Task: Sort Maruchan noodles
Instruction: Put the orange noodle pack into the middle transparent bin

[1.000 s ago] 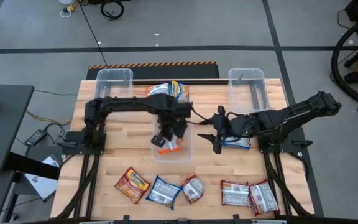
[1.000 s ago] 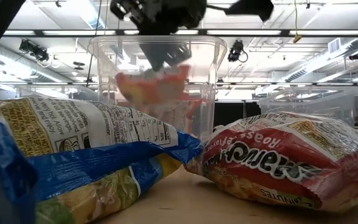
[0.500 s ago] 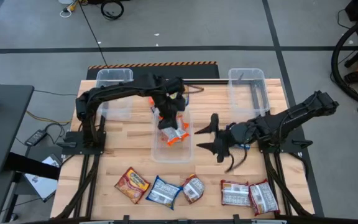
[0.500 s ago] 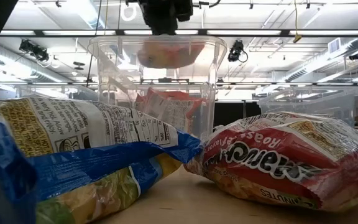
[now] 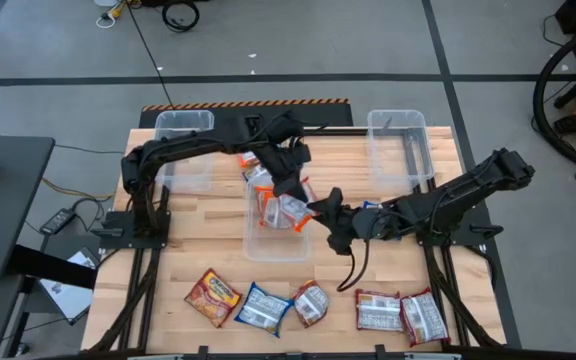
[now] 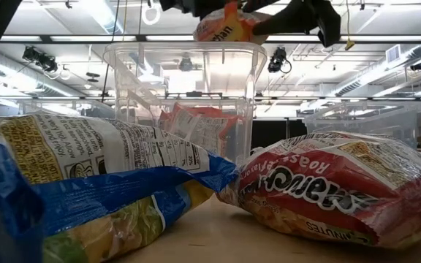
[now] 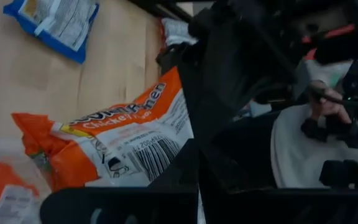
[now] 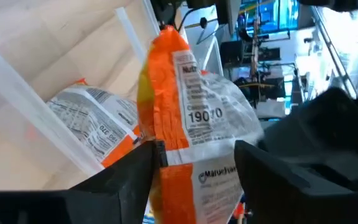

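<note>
High view: left gripper [image 5: 290, 185] is over the middle clear bin [image 5: 253, 240], clamped shut on an orange packet [image 5: 293, 210]; right gripper [image 5: 330, 215] sits just beside that bin's right wall, fingers spread, nothing in them. Five packets lie in a front row, a blue one [image 5: 263, 308] among them. Low view: orange packet hangs above the bin rim, another orange packet [image 6: 196, 126] already inside (red packet [image 6: 327, 191] in the foreground). Left wrist view: pinch is on the packet's edge. Right wrist view: the spread fingers [image 8: 122, 175] flank the hanging packet, not touching it as far as I can tell. Step looks like an orange drop or handover; next: release over the bin.
</note>
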### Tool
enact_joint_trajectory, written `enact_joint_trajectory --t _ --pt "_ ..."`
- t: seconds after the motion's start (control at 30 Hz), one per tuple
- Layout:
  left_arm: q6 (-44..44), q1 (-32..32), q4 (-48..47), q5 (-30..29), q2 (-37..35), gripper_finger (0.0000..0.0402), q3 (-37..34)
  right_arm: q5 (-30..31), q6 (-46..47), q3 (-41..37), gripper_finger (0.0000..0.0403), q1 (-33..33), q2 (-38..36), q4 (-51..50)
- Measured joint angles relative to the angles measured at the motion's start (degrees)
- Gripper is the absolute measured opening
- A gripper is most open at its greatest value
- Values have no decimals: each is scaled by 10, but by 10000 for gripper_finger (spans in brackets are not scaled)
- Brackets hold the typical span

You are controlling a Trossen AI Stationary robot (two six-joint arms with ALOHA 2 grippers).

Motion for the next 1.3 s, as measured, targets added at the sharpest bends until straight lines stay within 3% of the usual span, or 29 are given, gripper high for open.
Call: enact_joint_trajectory --t 0.23,0.47,0.67,0.73,0.87,1.0,1.13,1.3 --pt "-49 0 57 2 0 1 0 -10 -35 0 143 -9 -2 17" --pt "-36 4 55 -58 0 38 0 -53 21 0 12 -10 -11 39" --pt "-23 23 23 -66 -6 77 0 -86 93 0 11 -18 -14 16" --pt "6 26 -31 -77 -20 83 0 -90 121 0 7 -18 -22 16" --pt "64 -4 -142 -190 -50 85 0 -89 186 0 10 -20 -48 7" --pt "90 -61 -183 -284 -54 87 -1 -87 262 0 15 -28 -72 -10" --pt "156 -95 -156 -296 -17 100 -1 -82 308 0 9 -30 -89 -23" --pt "262 -111 -176 -316 40 136 -2 -26 357 0 10 -10 -110 -74"
